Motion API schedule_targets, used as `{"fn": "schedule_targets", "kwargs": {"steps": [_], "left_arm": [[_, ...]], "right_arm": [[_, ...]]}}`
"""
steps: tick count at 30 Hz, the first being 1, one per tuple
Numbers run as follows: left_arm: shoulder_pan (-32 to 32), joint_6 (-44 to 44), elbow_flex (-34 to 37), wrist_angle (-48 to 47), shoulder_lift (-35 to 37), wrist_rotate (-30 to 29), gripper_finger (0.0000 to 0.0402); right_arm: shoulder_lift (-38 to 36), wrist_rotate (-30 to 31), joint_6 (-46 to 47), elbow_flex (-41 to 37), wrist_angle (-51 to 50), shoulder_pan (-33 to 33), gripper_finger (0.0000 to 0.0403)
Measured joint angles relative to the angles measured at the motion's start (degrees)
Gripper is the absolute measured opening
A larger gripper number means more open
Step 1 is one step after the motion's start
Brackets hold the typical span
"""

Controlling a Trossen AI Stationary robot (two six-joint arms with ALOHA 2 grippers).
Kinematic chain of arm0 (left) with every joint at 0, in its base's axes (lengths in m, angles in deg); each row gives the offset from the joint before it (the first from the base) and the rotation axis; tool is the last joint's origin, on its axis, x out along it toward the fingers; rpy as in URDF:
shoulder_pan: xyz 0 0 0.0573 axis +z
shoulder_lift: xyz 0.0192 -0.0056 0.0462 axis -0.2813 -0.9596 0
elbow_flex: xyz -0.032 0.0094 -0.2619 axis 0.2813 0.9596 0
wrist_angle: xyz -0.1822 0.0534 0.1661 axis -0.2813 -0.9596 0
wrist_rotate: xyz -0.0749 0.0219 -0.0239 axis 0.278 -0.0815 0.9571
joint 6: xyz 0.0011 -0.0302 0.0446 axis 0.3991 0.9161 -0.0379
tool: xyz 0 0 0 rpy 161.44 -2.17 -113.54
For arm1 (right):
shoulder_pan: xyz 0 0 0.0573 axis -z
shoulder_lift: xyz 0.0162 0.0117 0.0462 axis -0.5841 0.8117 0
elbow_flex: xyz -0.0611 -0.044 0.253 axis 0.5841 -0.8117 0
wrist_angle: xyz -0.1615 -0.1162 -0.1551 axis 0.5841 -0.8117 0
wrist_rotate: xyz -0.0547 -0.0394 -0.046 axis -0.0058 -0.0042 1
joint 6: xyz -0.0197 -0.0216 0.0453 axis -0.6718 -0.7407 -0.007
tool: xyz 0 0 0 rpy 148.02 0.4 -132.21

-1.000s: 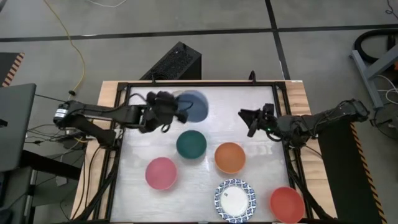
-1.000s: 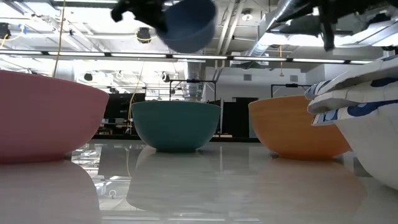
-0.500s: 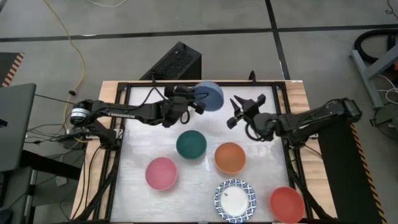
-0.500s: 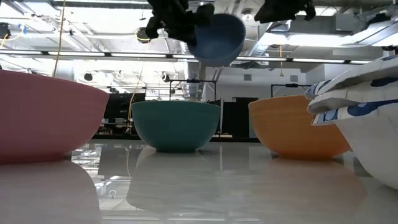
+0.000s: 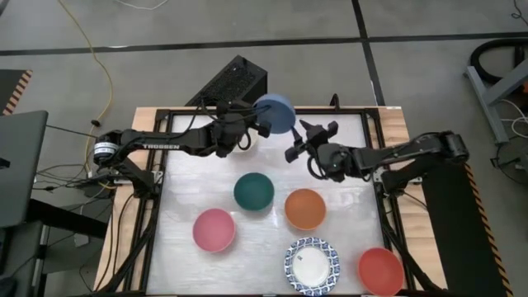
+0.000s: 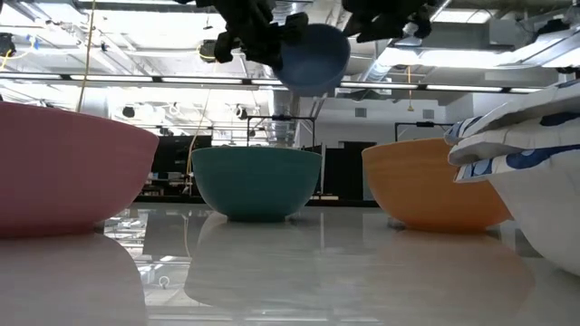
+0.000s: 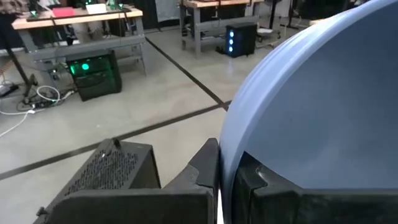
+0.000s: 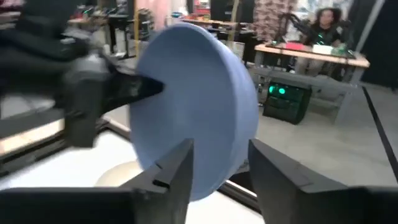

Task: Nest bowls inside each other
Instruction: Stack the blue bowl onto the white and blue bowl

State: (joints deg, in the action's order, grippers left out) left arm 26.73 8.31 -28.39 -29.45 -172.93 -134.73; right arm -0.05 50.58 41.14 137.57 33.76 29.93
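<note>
both grippers meet at the blue bowl (image 5: 275, 113): left gripper (image 5: 254, 125) pinching its rim, right gripper (image 5: 301, 140) open beside it, should straddle the rim squarely before closing.

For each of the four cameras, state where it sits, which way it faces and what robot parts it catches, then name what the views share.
High view: overhead, straight down; both arms, left gripper holding the blue bowl, right gripper open beside it.
Low view: tabletop level, facing the room; pink bowl, dark green bowl, orange bowl, grippers overhead.
Left wrist view: on the left arm; its fingers pinch the bowl's rim.
Right wrist view: on the right arm; its fingers straddle the bowl.
Shared: the blue bowl.
</note>
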Motion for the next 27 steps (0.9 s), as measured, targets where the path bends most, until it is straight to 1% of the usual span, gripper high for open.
{"fn": "schedule_targets", "kwargs": {"steps": [3, 6, 9, 13, 15, 17, 19, 24, 25, 27], "left_arm": [[0.0, -1.4, 0.0, 0.0, 0.0, 0.0, 0.0], [-0.1, -2.1, 0.0, 0.0, 0.0, 1.0, 0.0], [-0.2, -1.6, 0.0, 0.0, 0.0, 3.3, 0.0], [-0.2, -1.5, 0.0, 0.0, 0.0, 4.8, 0.0], [-0.2, -1.5, 0.0, 0.1, 0.0, 6.0, 0.0], [-0.2, -1.9, 0.0, 0.3, 0.0, 6.5, 0.0], [-0.1, -2.9, 0.0, 0.9, 0.0, 6.9, 0.0], [0.1, -4.2, 0.0, 1.3, 0.0, 7.4, 0.0002], [0.1, -4.1, 0.0, 1.3, 0.0, 8.1, 0.0004], [0.2, -4.6, 0.0, 0.9, 0.0, 11.1, 0.0013]], "right_arm": [[0.2, 0.6, 3.6, 0.1, -0.1, 1.5, 0.021], [0.2, 0.4, 5.5, 0.1, 0.0, 3.3, 0.022], [0.2, 0.0, 5.6, 0.1, -0.1, 4.7, 0.0218], [0.2, -4.8, 7.0, 0.1, -0.4, 6.8, 0.0205], [0.7, -5.8, 9.2, 0.1, -0.9, 7.7, 0.0194], [1.1, -6.0, 11.7, 0.1, -2.2, 8.6, 0.0176], [1.9, -6.0, 14.2, 0.1, -2.5, 9.1, 0.0146], [2.8, -4.7, 17.3, 0.1, -3.4, 10.2, 0.003], [2.9, -4.8, 17.6, 0.1, -3.8, 10.6, 0.0018], [3.0, -5.1, 19.0, 0.0, -4.4, 11.0, 0.0016]]}}
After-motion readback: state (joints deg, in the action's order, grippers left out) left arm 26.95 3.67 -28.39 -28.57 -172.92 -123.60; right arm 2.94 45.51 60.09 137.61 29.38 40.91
